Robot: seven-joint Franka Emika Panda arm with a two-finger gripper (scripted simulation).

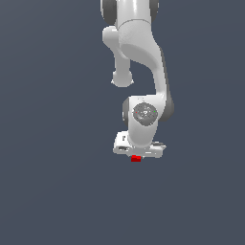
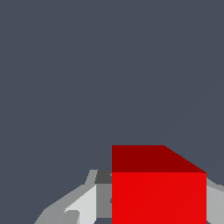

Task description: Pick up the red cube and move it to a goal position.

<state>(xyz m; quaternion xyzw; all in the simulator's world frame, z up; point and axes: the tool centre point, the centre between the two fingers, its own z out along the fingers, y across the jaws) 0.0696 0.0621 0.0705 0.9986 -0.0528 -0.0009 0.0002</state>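
Observation:
The red cube (image 1: 136, 158) shows as a tiny bright-red block just under the white hand of my gripper (image 1: 137, 156), near the middle of the exterior view. In the wrist view the red cube (image 2: 158, 192) fills the space between the two grey fingers (image 2: 87, 203), bright face toward the camera and darker face beside it. My gripper (image 2: 158, 208) is shut on it, with a finger against each side. The fingertips themselves are hidden in the exterior view. No goal marker shows in either view.
A plain dark grey-blue surface (image 1: 57, 191) fills both views around the arm. The white arm (image 1: 143, 52) comes down from the top of the exterior view, above the hand. Nothing else is in view.

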